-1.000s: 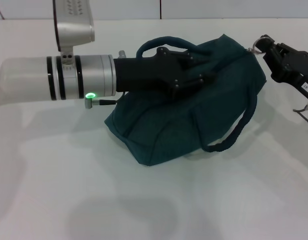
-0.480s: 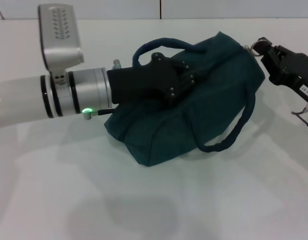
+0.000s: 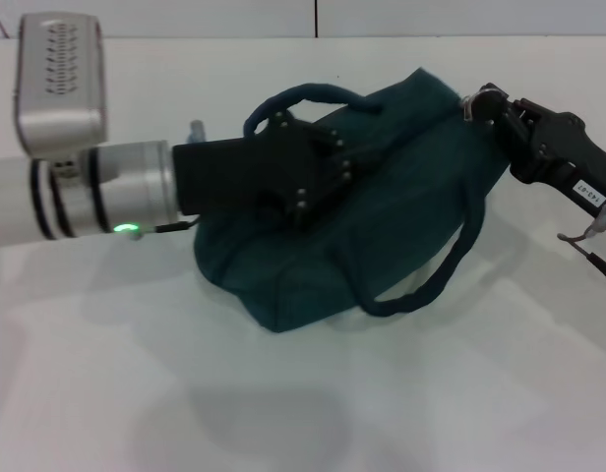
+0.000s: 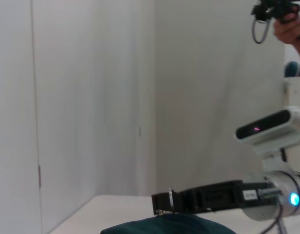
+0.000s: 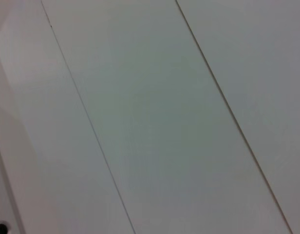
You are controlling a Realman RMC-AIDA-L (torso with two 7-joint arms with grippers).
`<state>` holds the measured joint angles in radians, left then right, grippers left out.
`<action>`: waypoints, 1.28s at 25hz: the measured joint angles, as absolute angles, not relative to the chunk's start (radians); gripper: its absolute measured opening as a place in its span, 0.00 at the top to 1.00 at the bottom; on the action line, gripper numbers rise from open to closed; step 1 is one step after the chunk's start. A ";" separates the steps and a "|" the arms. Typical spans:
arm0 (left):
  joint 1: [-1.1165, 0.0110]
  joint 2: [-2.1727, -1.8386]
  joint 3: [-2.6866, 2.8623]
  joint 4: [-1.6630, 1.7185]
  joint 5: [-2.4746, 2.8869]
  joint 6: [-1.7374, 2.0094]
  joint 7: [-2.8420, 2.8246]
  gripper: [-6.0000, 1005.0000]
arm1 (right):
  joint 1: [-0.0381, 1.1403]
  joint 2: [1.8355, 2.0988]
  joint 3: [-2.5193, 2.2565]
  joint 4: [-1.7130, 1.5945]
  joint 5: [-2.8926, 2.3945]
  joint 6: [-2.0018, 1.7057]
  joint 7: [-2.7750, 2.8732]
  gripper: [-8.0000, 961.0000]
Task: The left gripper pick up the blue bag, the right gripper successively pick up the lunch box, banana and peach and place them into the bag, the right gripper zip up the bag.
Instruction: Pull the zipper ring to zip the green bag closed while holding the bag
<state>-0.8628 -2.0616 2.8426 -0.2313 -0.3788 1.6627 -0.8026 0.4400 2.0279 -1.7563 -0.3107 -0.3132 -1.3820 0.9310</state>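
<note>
The blue bag (image 3: 382,216) is clamped by left end effector (image 3: 328,162); right end effector (image 3: 477,98) grips its zipper pull.

The blue bag (image 3: 372,236) lies on the table (image 3: 283,413), between the two grippers. The left gripper (image 3: 333,167) reaches in from its left, fingers over the bag's top by one handle (image 3: 298,98). The right gripper (image 3: 480,103) touches the bag's far right corner; the other handle (image 3: 441,270) droops below those fingers

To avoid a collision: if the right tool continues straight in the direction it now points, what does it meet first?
Probably the blue bag: the right tool already sits at its upper right corner, pointing left along its top. Depth is unclear.
</note>
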 joint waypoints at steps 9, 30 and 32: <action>-0.858 -2.043 2.843 -0.287 -0.358 1.701 -0.835 0.94 | 0.434 2.028 -1.747 -0.256 -0.251 -1.356 0.934 0.97; -0.855 -2.047 2.843 -0.290 -0.412 1.703 -0.838 0.92 | 0.437 2.008 -1.757 -0.239 -0.245 -1.278 0.926 0.68; -0.855 -2.048 2.842 -0.290 -0.412 1.702 -0.839 0.92 | 0.430 2.002 -1.756 -0.235 -0.257 -1.277 0.924 0.64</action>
<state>-0.8550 -2.0485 2.8425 -0.2900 -0.4120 1.7016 -0.8392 0.4302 2.0018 -1.7556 -0.2353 -0.2573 -1.2772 0.9238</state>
